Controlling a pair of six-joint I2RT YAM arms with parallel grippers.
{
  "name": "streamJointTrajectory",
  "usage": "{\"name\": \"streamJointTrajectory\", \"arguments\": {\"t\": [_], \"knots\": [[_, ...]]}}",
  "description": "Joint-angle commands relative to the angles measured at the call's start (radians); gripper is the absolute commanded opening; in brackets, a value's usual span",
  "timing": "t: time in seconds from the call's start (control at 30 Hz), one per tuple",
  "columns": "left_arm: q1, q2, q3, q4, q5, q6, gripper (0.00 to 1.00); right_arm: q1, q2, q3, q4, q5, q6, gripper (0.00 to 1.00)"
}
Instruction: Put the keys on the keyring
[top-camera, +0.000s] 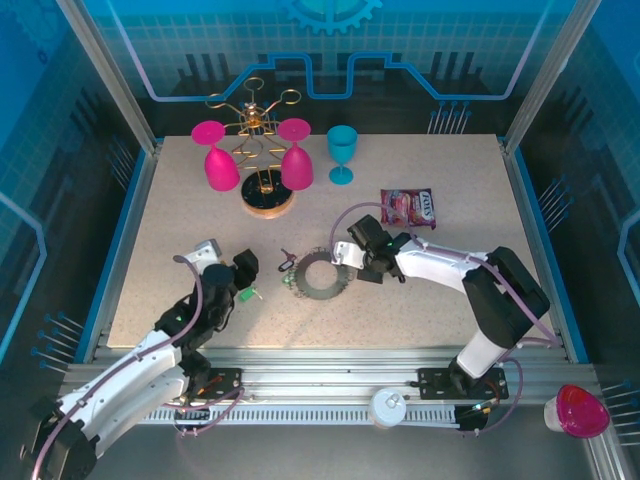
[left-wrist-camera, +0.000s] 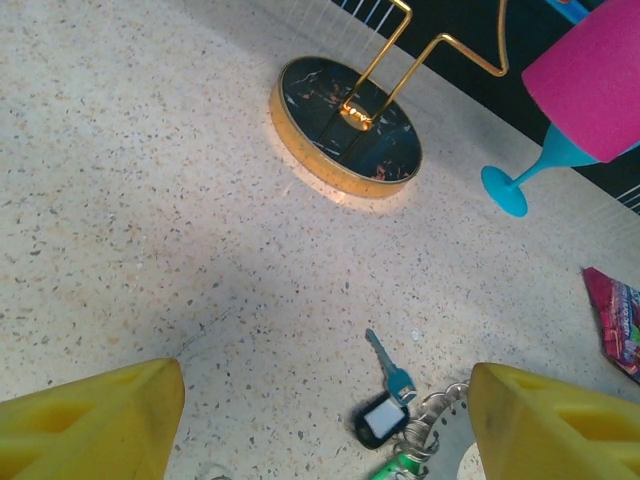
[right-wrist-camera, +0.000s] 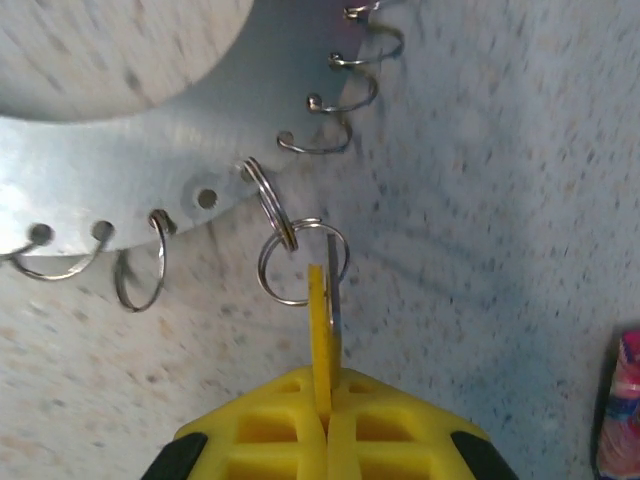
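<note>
Threading is the step in hand. The keyring (top-camera: 303, 274) lies flat on the worktop (top-camera: 450, 180). At its right edge the right gripper (top-camera: 348, 262) is clenched on a yellow-orange key (right-wrist-camera: 318, 320), held edge-on with the metal blade pointing at the rim.

Seen from the right wrist, the keyring is a flat grey plate with holes along its rim, most carrying a small wire loop. A small split ring (right-wrist-camera: 300, 262) hangs from one of these loops and overlaps the tip of the held key. From this angle I cannot tell whether the key's hole is fully on the wire or only partway along the coil.

The left gripper (left-wrist-camera: 325, 420) hovers to the left of the keyring, fingers spread wide with nothing between them. Just off the keyring's left rim lie a blue-green key (left-wrist-camera: 390, 368), a black-headed key (left-wrist-camera: 382, 420) and a green key (left-wrist-camera: 395, 467), close against the wire loops. Whether any of them is already attached is unclear.

The next move probably calls for a small, careful slide of the yellow-orange key along the split ring's coil, then letting go. The keyring looks light and nothing holds it down, so a sideways push could drag it across the worktop. The free left gripper seems well placed to steady the left rim.
</note>
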Motion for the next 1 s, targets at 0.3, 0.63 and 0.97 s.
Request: {"name": "streamJointTrajectory", "arguments": {"t": [0.3, 0.63, 0.97], "knots": [[0.009, 0.091, 0.117, -0.080, 0.032, 0.001, 0.75, -0.066, -0.178, -0.008, -0.048, -0.131, 0.105, 0.43], [0.011, 0.228, 0.164, -0.070, 0.235, 0.095, 0.75, -0.076, -0.352, -0.142, 0.294, -0.585, 0.869, 0.39], [-0.021, 0.339, 0.240, -0.195, 0.411, 0.150, 0.72, -0.152, -0.282, -0.010, -0.067, -0.395, 1.268, 0.25]]}}
